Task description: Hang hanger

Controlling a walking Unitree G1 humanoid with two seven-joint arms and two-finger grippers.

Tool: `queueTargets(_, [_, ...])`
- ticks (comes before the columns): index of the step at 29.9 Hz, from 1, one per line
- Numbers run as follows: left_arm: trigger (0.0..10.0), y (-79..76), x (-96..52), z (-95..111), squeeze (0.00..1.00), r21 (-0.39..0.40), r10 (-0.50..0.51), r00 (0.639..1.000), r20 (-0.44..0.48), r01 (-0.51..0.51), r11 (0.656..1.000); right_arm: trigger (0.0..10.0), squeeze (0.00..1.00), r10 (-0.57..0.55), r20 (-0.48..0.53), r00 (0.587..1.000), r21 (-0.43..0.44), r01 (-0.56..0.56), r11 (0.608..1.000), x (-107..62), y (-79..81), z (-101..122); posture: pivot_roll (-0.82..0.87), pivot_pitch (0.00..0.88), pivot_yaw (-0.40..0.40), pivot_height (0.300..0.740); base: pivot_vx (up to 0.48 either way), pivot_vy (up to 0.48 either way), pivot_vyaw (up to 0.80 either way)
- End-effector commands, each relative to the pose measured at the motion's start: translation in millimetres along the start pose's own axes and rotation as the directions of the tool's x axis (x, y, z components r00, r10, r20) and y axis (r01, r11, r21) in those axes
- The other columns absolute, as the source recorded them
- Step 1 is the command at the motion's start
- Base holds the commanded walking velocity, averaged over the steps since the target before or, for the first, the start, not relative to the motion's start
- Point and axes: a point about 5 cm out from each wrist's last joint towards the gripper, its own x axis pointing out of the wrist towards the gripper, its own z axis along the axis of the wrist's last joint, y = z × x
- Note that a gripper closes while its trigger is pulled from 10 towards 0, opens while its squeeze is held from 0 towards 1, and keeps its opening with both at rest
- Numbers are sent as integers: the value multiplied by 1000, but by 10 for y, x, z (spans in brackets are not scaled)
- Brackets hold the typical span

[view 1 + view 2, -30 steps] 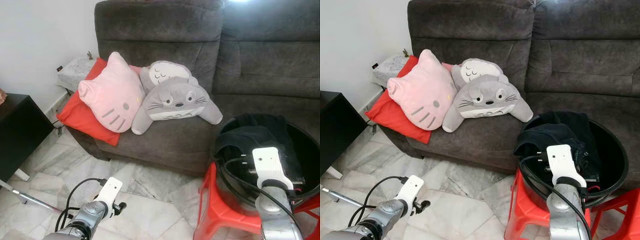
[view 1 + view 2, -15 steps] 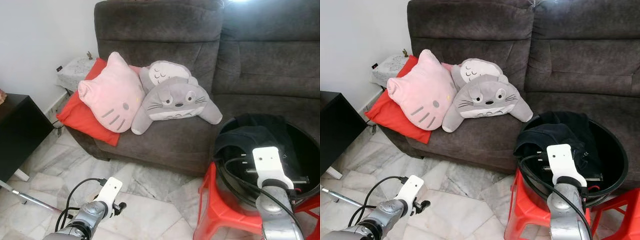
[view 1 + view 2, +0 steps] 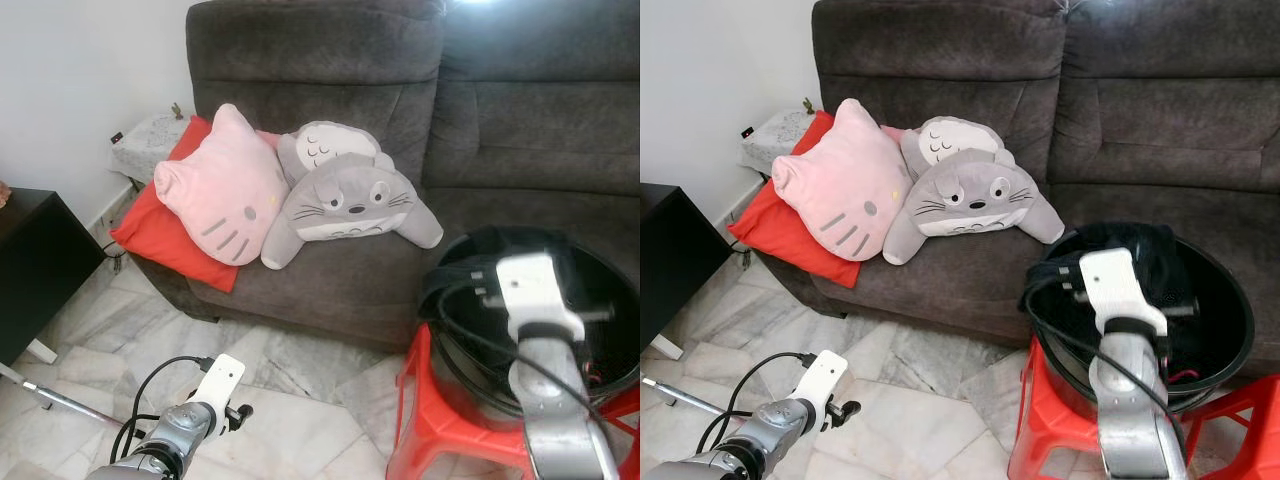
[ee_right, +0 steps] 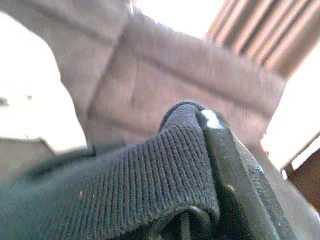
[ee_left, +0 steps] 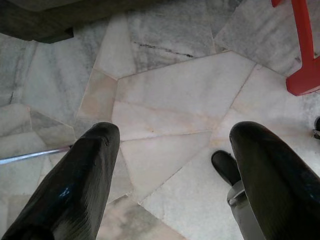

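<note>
Open marble floor (image 3: 290, 400) lies before the dark grey fabric sofa (image 3: 330, 110). Plush cushions (image 3: 290, 195) crowd the seat's left end. A round black basket (image 3: 1220, 300) on a red plastic stool (image 3: 430, 420) blocks the right.

We are in a home living room: a grey sofa (image 3: 400, 120) with plush cushions (image 3: 290, 190), and a marble floor (image 3: 280, 390).
</note>
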Motion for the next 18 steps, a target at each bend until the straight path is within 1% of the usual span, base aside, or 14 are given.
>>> queueTargets(1, [10000,34,-11,-27,0,8,11,1000,-6,-11,1000,0,0,30,51,998,16,-31,999,-13,49,109,-265,0,123,740,0,0,0])
queueTargets(4, [10000,34,-12,-29,0,8,12,1000,-6,-12,1000,0,0,49,102,994,21,-52,998,-13,71,193,-263,0,119,740,0,0,0])
queueTargets(5, [10000,34,-12,-33,0,8,12,1000,-7,-12,1000,0,0,52,137,989,25,-56,998,-11,67,251,-263,0,119,740,0,0,0])
queueTargets(7, [10000,33,-12,-33,0,8,12,1000,-7,-12,1000,0,0,41,182,982,29,-47,998,-4,36,326,-263,0,119,740,0,0,0])
queueTargets(9, [10000,32,-12,-35,0,9,11,1000,-8,-11,1000,0,0,24,204,979,28,-31,999,1,6,356,-265,0,118,740,0,0,0])
queueTargets(12, [10000,31,-13,-38,0,9,11,1000,-9,-11,1000,0,0,-9,225,974,35,1,999,15,-61,395,-265,0,118,740,0,0,0])
queueTargets(15, [10000,29,-13,-44,0,10,11,1000,-10,-11,1000,0,0,-28,196,980,82,12,997,58,-140,408,-265,0,117,740,0,0,0])
queueTargets(17, [10000,28,-13,-46,0,12,10,1000,-11,-10,1000,0,0,-43,200,979,121,19,992,95,-212,451,-270,0,117,740,0,0,0])
queueTargets(18, [10000,27,-14,-48,0,12,10,1000,-11,-9,1000,0,0,-43,208,977,114,19,993,114,-239,468,-270,0,117,740,0,0,0])
